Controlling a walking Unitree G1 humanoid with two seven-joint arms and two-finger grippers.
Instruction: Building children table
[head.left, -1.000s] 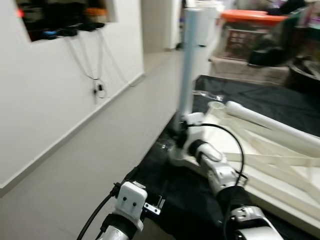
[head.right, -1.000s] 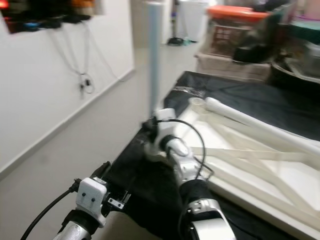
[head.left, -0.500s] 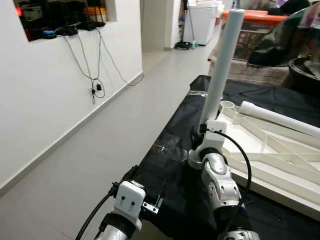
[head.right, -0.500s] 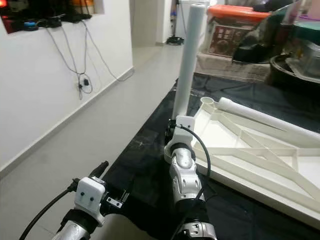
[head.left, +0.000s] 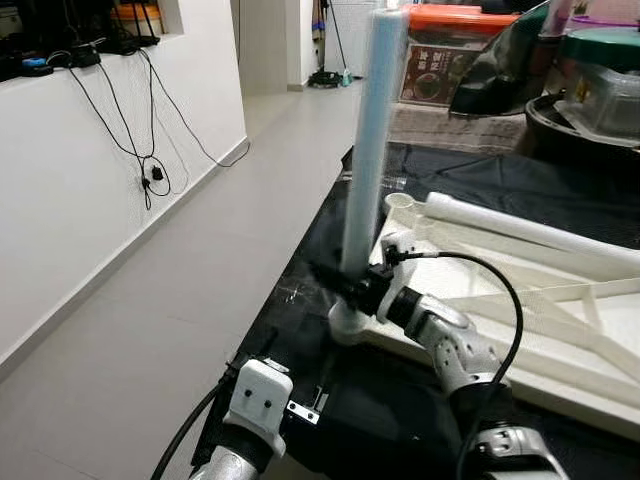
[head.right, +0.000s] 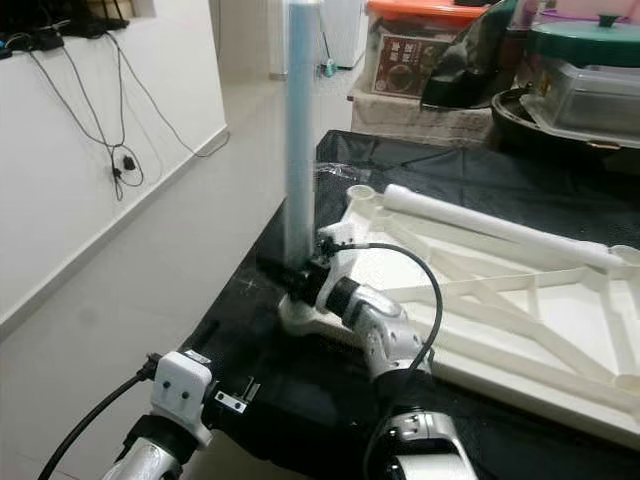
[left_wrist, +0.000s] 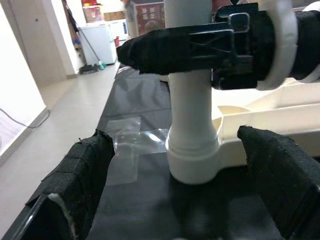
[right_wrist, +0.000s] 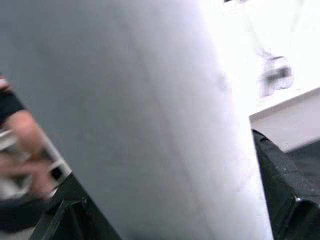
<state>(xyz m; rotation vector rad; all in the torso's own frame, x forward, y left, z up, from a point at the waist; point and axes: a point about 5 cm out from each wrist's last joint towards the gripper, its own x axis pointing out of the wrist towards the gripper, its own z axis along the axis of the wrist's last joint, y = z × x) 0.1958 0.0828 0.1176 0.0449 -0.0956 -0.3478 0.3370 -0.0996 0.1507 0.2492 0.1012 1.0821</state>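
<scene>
Inverted white moulded-plastic table top (head.right: 520, 330), with ribbed cross-braced underside facing up, lay flat on black sheet-covered work surface (head.left: 470, 185) beside pale tiled floor (head.left: 150, 320). Judged light for its bulk and stiff across the ribs, yet liable to slide on the smooth black sheet under any side push.

Second long white plastic tube leg (head.right: 500, 228) lay loose along the far rim of the table top, touching it. Judged light, rigid and prone to rolling.

Upright pale tubular plastic table leg (head.left: 368, 140) stood in round corner socket (left_wrist: 192, 160) at the near-left corner of the table top. Appeared seated and near vertical; full depth of seating could not be confirmed. Judged hollow, light and stiff, with a smooth, slippery wall; long lever above the socket, so best taken low, just above the socket collar, and pressed straight down along its axis rather than sideways.

Right gripper (head.left: 345, 283) closed around the lower part of the upright leg, just above the socket, black fingers (left_wrist: 170, 50) clamped across the tube.

Left gripper (left_wrist: 185, 195) held low at the table edge, near the socket and short of it, fingers spread wide apart, nothing between them.
</scene>
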